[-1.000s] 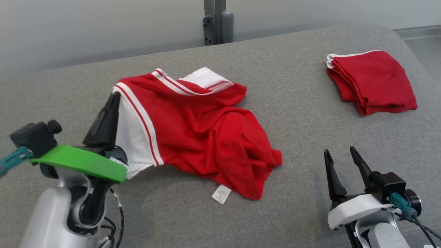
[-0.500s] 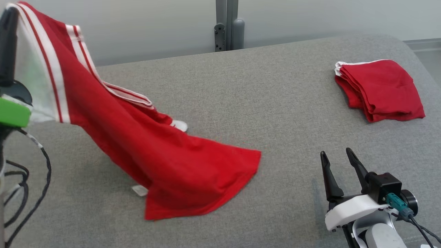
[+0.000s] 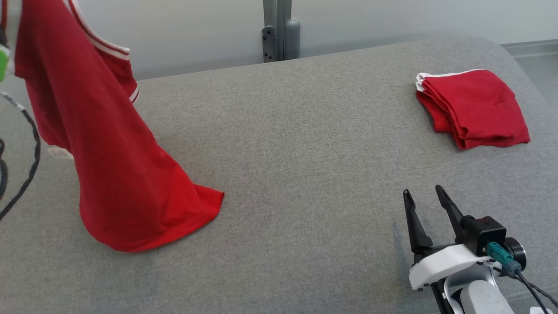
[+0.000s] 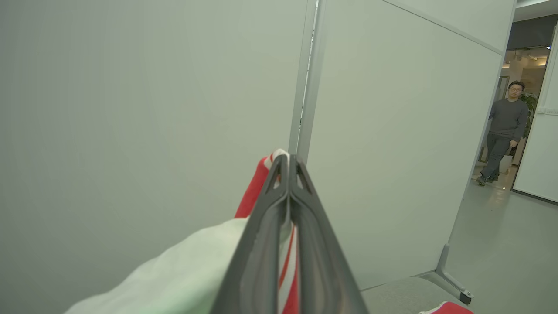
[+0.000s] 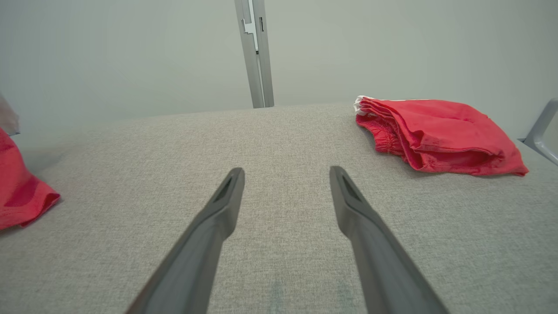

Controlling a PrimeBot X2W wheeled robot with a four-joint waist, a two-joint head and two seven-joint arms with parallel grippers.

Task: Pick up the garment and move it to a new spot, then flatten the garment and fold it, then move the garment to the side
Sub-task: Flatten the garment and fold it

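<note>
As left wrist view shows, left jaws pinch garment (image 4: pixel 253 192); right jaws spread.

Matt red cloth garment (image 3: pixel 109 174), rough grey upholstery (image 3: pixel 305 152)

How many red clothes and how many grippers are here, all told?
Red clothing: 2, the hanging red garment and the folded red bundle
Grippers: 2, the left gripper and the right gripper
Total: 4

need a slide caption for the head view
A red garment hangs raised at left, hem on the grey cushion; the open right pincer sits low right, a folded red pile far right.
</note>
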